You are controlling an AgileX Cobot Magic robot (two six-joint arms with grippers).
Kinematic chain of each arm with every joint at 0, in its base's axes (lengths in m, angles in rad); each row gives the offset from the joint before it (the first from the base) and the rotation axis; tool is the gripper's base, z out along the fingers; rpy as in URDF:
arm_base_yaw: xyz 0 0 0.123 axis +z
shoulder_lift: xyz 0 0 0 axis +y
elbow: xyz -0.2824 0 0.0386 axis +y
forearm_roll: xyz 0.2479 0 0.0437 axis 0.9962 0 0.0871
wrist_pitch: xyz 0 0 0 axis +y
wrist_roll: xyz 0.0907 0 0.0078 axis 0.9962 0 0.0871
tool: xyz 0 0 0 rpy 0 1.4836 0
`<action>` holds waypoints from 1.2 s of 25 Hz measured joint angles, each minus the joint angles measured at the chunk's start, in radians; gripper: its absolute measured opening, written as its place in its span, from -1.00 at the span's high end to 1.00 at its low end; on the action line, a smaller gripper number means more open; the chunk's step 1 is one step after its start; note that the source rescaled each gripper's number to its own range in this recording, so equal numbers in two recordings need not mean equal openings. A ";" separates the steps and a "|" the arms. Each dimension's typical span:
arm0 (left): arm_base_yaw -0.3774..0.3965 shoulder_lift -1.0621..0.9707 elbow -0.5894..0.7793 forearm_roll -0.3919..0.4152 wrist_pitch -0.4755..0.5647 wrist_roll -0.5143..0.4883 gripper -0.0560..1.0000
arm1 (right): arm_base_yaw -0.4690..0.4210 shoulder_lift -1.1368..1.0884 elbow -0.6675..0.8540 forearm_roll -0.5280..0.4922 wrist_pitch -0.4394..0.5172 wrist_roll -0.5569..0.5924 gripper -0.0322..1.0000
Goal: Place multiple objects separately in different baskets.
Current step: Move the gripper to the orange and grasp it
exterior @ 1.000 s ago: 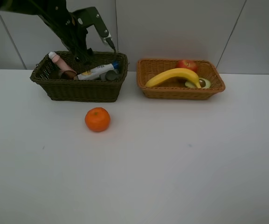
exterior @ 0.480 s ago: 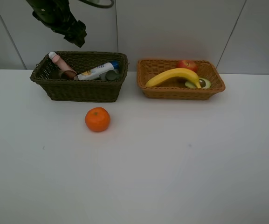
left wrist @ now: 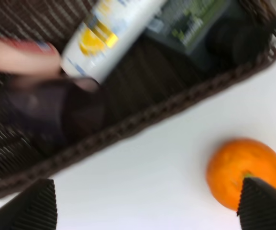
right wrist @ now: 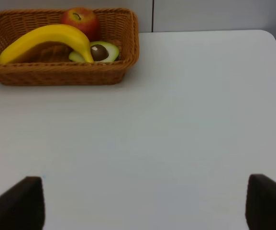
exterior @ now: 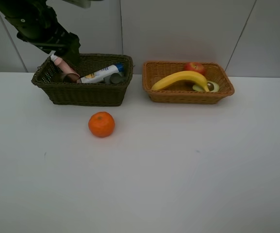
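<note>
The orange (exterior: 101,124) lies on the white table in front of the dark basket (exterior: 81,93). That basket holds the pink bottle (exterior: 62,65), cup (exterior: 71,77), white tube (exterior: 100,74) and dark green bottle (exterior: 114,77). Banana (exterior: 181,77), apple (exterior: 194,67) and avocado half (exterior: 208,86) lie in the tan basket (exterior: 188,96). My left arm (exterior: 40,26) hangs above the dark basket's far left corner. Its gripper (left wrist: 147,211) is open and empty, with the orange (left wrist: 243,170) near one fingertip. My right gripper (right wrist: 142,206) is open over bare table, short of the tan basket (right wrist: 61,74).
The two baskets stand side by side along the table's back edge, against a white panelled wall. The white table (exterior: 178,170) stretches wide in front of them, and the right arm is outside the high view.
My left arm has risen out of the dark basket and swung to the left, with its gripper empty. The orange and the baskets' contents have not moved.
</note>
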 joint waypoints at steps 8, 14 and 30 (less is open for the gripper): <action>-0.029 -0.017 0.116 -0.043 0.012 -0.049 -0.99 | 0.000 0.000 0.000 0.000 0.000 0.000 -0.64; -0.064 -0.009 0.166 -0.084 -0.006 -0.075 -0.99 | 0.000 0.000 0.000 0.000 0.000 0.000 -0.64; -0.112 0.199 0.173 -0.140 -0.098 -0.078 -1.00 | 0.000 0.000 0.000 0.000 0.000 0.000 -0.64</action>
